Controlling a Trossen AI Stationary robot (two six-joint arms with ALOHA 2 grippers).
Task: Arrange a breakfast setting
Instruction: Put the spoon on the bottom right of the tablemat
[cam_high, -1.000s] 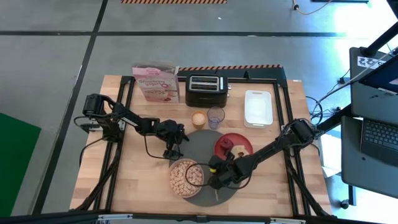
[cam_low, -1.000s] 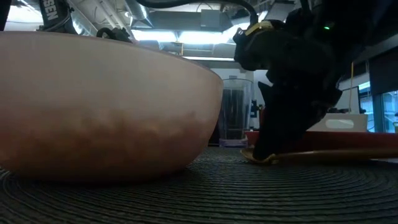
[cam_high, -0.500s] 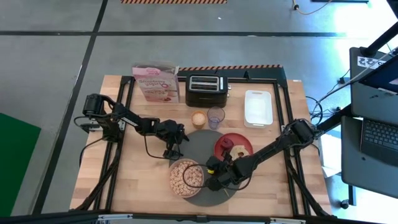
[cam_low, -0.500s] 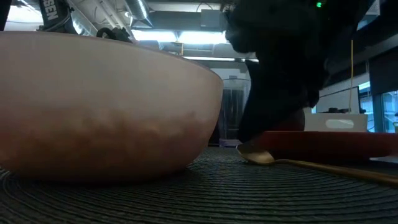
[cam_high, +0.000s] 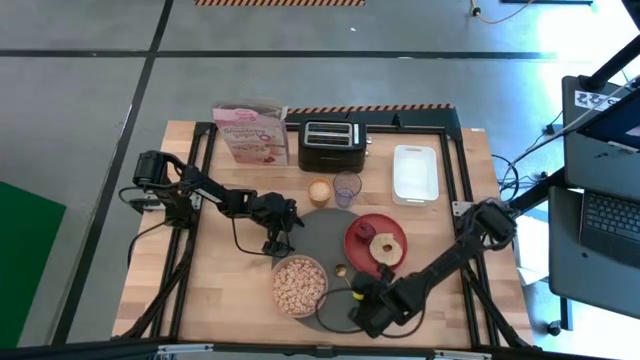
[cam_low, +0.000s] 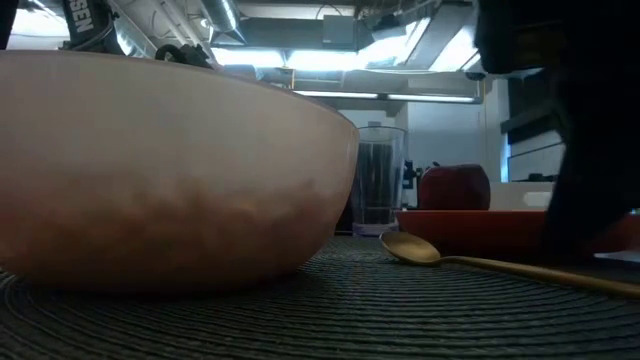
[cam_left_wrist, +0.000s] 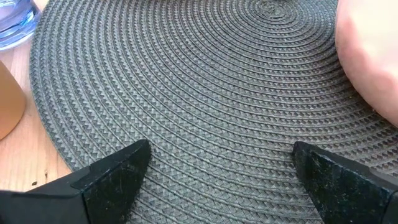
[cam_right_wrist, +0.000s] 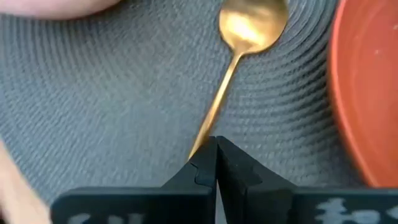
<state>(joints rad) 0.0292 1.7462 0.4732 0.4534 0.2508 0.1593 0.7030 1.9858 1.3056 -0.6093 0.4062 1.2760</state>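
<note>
The spoon (cam_right_wrist: 235, 68) lies flat on the mat (cam_high: 318, 232), between bowl (cam_high: 299, 284) and plate (cam_high: 362, 228). The right claw (cam_right_wrist: 216, 163) is clenched, empty, over the handle end. The left claw (cam_left_wrist: 217, 168) is released above the mat's far edge.

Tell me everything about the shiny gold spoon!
The spoon is thin and golden, metal by its look, with an oval bowl end and a long slim handle. It lies flat on the dark woven mat, between the pale bowl and the red plate. The right gripper is shut just above its handle.
</note>
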